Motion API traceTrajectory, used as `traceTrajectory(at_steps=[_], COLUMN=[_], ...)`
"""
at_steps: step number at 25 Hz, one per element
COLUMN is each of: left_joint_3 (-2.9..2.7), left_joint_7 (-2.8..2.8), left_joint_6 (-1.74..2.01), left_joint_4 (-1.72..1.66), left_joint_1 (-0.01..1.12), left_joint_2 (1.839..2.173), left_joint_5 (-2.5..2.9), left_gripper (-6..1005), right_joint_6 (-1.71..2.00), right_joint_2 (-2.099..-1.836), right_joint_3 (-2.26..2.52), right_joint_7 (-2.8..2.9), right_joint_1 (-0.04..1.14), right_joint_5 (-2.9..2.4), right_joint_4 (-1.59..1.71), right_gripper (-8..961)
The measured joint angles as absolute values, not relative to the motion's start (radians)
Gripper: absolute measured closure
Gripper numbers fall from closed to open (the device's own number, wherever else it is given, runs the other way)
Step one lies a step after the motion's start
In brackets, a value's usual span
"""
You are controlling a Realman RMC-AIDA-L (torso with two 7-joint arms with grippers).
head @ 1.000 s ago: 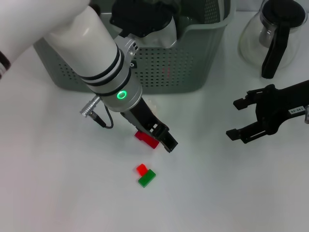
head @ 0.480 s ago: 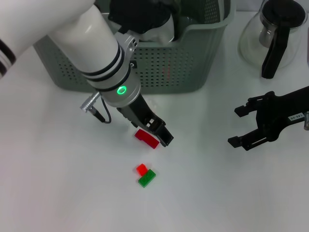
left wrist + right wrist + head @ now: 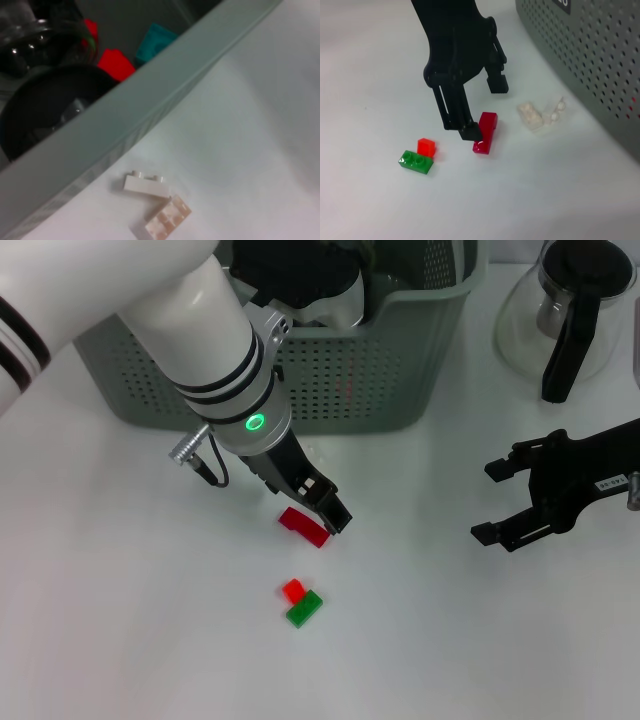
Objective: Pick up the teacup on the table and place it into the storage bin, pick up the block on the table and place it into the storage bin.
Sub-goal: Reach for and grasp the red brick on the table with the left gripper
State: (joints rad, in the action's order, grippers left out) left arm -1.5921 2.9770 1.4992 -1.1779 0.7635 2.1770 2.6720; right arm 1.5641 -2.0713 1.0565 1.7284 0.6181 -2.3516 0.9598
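Note:
A dark red block (image 3: pixel 303 526) (image 3: pixel 486 131) lies flat on the white table in front of the storage bin (image 3: pixel 400 390) (image 3: pixel 590 60). My left gripper (image 3: pixel 330 508) (image 3: pixel 484 109) hangs open just over it. One fingertip (image 3: pixel 470 132) hovers near the block, the other is up and apart. Nothing is held. No teacup shows on the table. A dark round thing (image 3: pixel 45 110) lies inside the bin; I cannot tell what it is. My right gripper (image 3: pixel 487 500) hovers open at the right.
A small red block joined to a green one (image 3: pixel 301 604) (image 3: pixel 417 156) lies nearer the front. Two pale clear blocks (image 3: pixel 155 192) (image 3: pixel 532 115) rest by the bin's wall. A glass coffee pot (image 3: pixel 570 310) stands at the back right. Red and teal pieces (image 3: pixel 116 62) lie in the bin.
My left gripper has drawn back a little toward the bin, off the dark red block, which stays on the table. The right gripper barely moved.

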Motion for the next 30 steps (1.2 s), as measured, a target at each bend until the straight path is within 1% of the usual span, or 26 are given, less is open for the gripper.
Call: traceTrajectory(at_steps=[30], left_joint_3=[-1.722], left_joint_7=[2.977], left_joint_6=[1.419], left_joint_4=[-1.152], left_joint_1=[0.758], left_joint_2=[2.178], left_joint_5=[2.689], left_gripper=[92], right_joint_6=[1.539], right_joint_2=[-2.071], right_joint_3=[1.053], right_joint_7=[1.716], right_joint_1=[0.619], right_joint_5=[-2.352], right_joint_4=[0.937], right_gripper=[6])
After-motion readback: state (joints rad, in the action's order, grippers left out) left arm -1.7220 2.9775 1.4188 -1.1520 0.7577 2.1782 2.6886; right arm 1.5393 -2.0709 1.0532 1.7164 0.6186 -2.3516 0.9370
